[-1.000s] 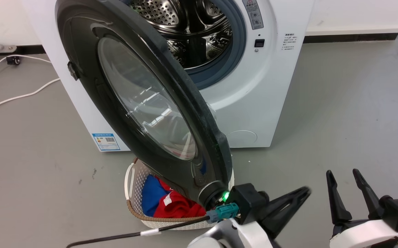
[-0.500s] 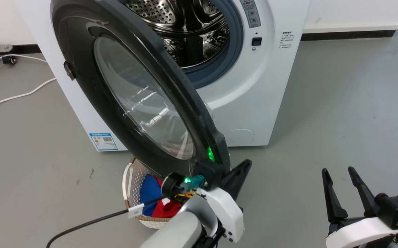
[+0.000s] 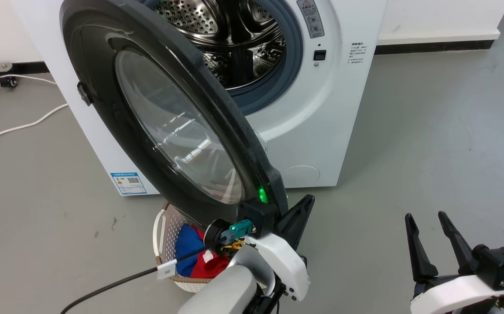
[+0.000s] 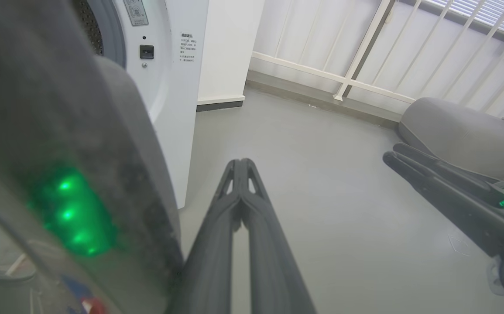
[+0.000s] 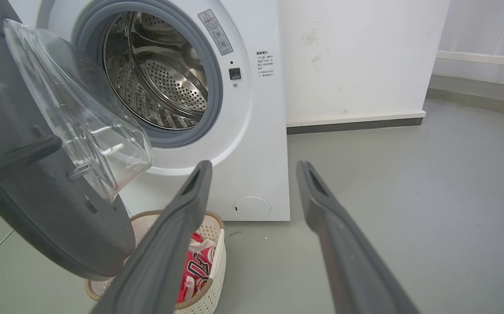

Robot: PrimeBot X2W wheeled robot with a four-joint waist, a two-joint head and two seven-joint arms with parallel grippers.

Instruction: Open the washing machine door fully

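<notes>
Basket, cords and floor

We see a white laundry basket (image 3: 159, 235) holding red and blue clothes (image 3: 190, 253) near us, white cords (image 3: 16, 127) lying far left across the grey floor (image 3: 430, 131).

Laundry basket (image 3: 169, 226) half hidden behind the washing machine door (image 3: 103, 100), its clothes (image 3: 190, 253) only partly visible.

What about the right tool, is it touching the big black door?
Apart. The head view shows the open right tool low on the right, with bare grey floor between it and the washing machine door.
</notes>
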